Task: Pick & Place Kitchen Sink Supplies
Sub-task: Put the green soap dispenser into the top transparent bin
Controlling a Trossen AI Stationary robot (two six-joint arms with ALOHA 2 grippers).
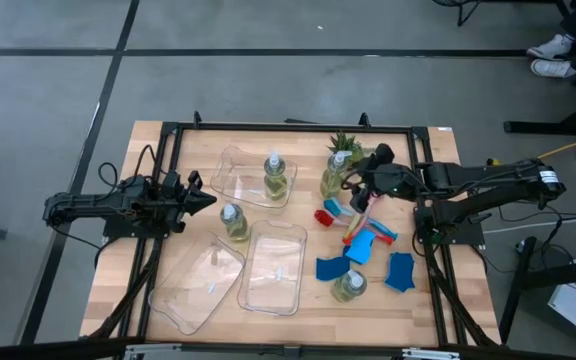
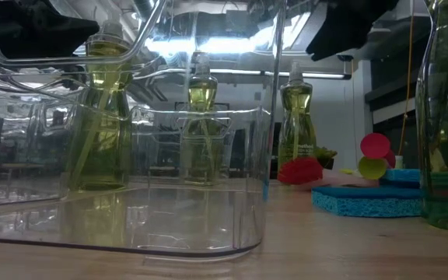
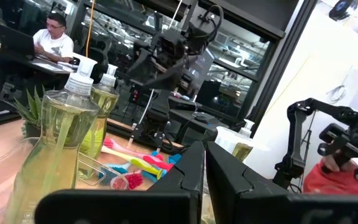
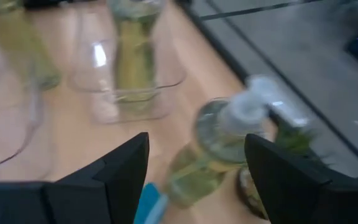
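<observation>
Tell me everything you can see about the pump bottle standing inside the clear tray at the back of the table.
The pump bottle is small and clear, apparently plastic, filled with yellow-green liquid and topped by a pale pump head. It stands upright inside the rear clear tray, near the tray's right end. Neither gripper touches it: the left gripper sits apart to its left, and the right gripper hangs by another bottle.

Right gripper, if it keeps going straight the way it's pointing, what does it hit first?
Most likely the pump bottle standing beside the potted plant; it sits between the open right gripper fingers, though depth is unclear.
</observation>
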